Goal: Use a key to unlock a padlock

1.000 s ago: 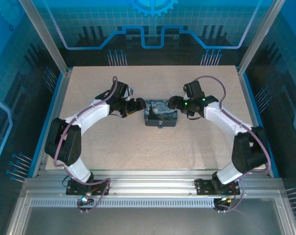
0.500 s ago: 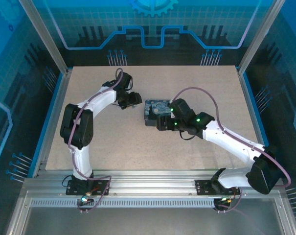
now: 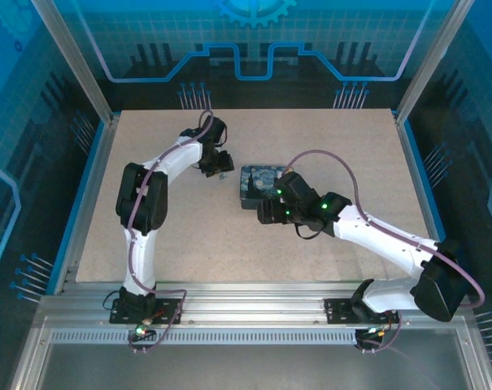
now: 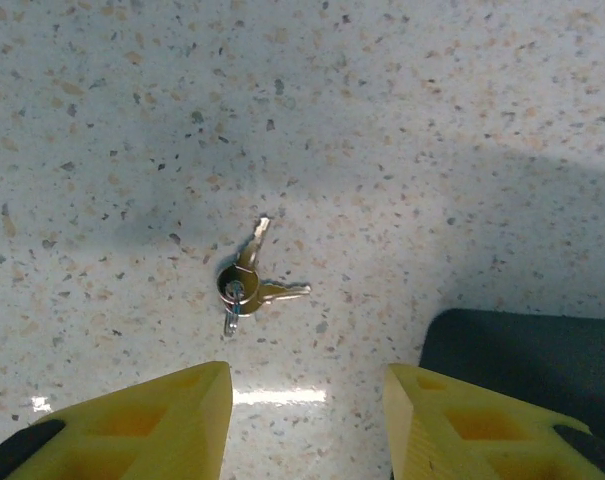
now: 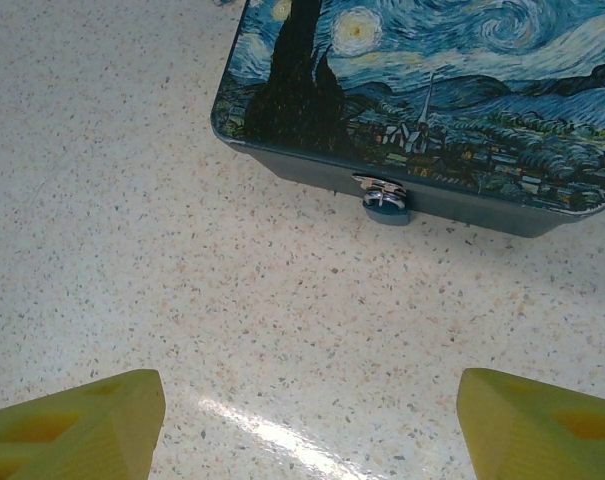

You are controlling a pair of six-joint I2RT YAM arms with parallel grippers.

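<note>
A few small brass keys [image 4: 244,285] on a ring lie flat on the speckled table, just ahead of my left gripper [image 4: 307,405]. Its yellow fingers [image 4: 182,410] stand apart with bare table between them. A tiny blue padlock [image 5: 385,200] hangs from the front latch of the night-sky painted tin [image 5: 432,90]. My right gripper [image 5: 307,420] hovers in front of that tin, open wide, holding nothing. From above, the left gripper [image 3: 218,166] sits left of the tin [image 3: 254,180] and the right gripper [image 3: 265,214] covers the tin's front edge.
A dark rounded edge [image 4: 527,350] shows at the lower right of the left wrist view, beside the right finger. Blue-lit walls and metal posts [image 3: 75,65] enclose the table [image 3: 180,244]. The arms' bases stand on the rail [image 3: 254,309] at the near edge.
The left arm has swung back and its gripper now sits over the keys with its jaws narrower. The right arm has moved from the tin's right side to its front.
</note>
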